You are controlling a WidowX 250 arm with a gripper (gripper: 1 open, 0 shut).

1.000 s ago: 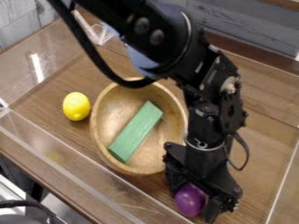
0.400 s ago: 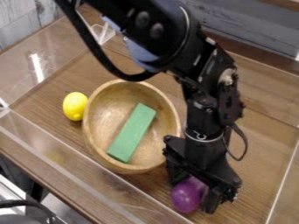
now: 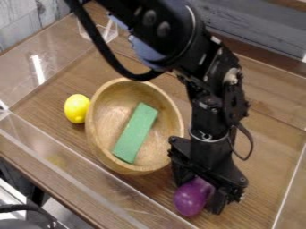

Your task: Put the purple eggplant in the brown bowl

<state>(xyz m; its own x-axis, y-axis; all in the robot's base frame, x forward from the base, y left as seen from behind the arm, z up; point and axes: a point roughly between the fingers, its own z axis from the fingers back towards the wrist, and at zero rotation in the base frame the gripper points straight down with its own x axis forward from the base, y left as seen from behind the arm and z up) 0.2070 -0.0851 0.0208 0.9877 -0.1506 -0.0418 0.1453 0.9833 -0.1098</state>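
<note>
We see one black robot arm reaching down from the upper left of the view to the near right part of the wooden counter. Its end effector points straight down, and the jaws stand wide apart, one on each side of the purple eggplant. We cannot tell whether the fingers actually touch the eggplant; it looks to be resting on the counter between them, not lifted. Only the glossy rounded purple end shows, low in the view near the bottom edge; its stem is hidden by the end effector's body.

The brown bowl sits just left of the end effector, on the counter, its thick rim close to the black housing above the jaws. We see the wood grain on its inner wall. Lying inside the bowl is a flat green block, long and rectangular, set at a slant from upper right to lower left.

A small yellow lemon rests on the counter just beside the bowl's left rim, apparently touching it or nearly so.

A clear low wall runs along the near edge of the counter, and another clear panel stands at the far left. The eggplant is outside the bowl, to its lower right.
</note>
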